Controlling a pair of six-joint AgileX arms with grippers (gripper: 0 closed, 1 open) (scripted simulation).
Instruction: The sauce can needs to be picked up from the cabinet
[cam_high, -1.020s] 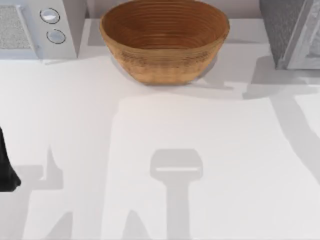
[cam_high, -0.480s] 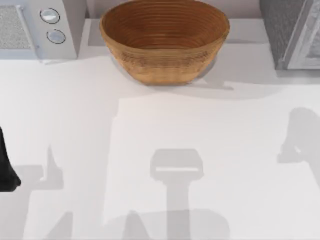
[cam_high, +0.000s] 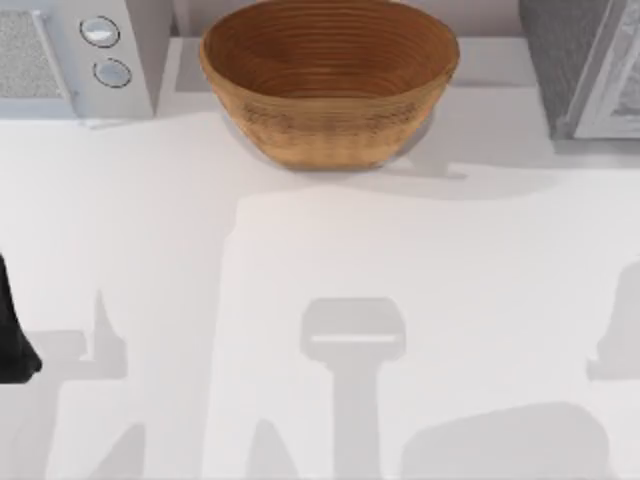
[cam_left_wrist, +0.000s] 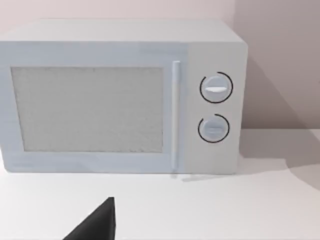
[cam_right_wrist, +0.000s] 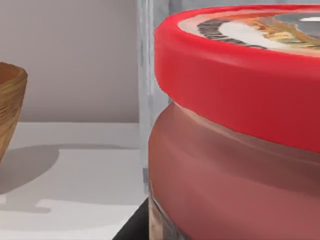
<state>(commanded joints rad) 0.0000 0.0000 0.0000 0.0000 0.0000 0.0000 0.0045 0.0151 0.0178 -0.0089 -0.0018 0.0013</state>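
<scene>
Right up against the right wrist camera sits the sauce can (cam_right_wrist: 235, 150), its red lid (cam_right_wrist: 235, 75) level, which suggests the right arm has closed in to take it by the sides. The grey cabinet edge (cam_right_wrist: 145, 90) stands just behind the can. Whether the right jaws are released or clenched I cannot tell. The woven bowl (cam_high: 328, 80) rests mid-table, clear of the reach. The left arm (cam_high: 12, 330) idles at the table's left, facing the microwave (cam_left_wrist: 120, 95); its jaws' state I cannot tell either.
</scene>
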